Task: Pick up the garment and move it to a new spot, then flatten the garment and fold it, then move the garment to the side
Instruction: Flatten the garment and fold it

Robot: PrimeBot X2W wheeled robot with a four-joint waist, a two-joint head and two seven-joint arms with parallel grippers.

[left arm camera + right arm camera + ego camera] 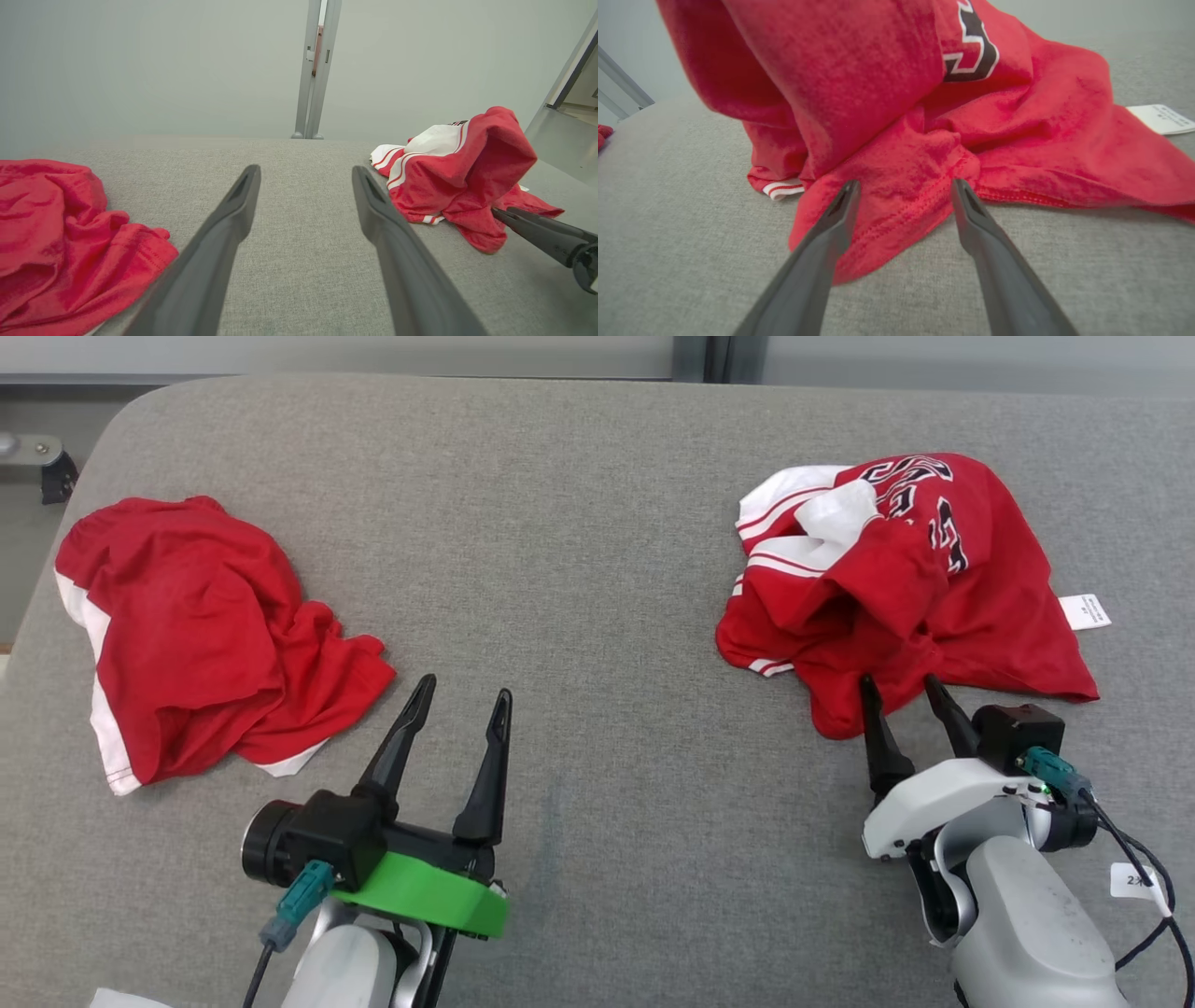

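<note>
A crumpled red garment point(910, 583) with white stripes and black lettering lies at the right of the grey table point(579, 569); it also shows as a heap point(462, 177) in the left wrist view. My right gripper point(901, 691) is open, its tips over the garment's near hem point(901, 210), with the red cloth between the two fingers. My left gripper point(464, 691) stands open over bare table, its fingers point(233, 219) holding nothing. A second red garment point(196, 625) with white trim lies bunched at the left, close to the left gripper.
A white care label point(1086, 611) sticks out at the right garment's right side. The table's rounded far-left corner point(140, 406) and back edge border a pale wall with a grey post point(315, 70). Bare grey table lies between the two garments.
</note>
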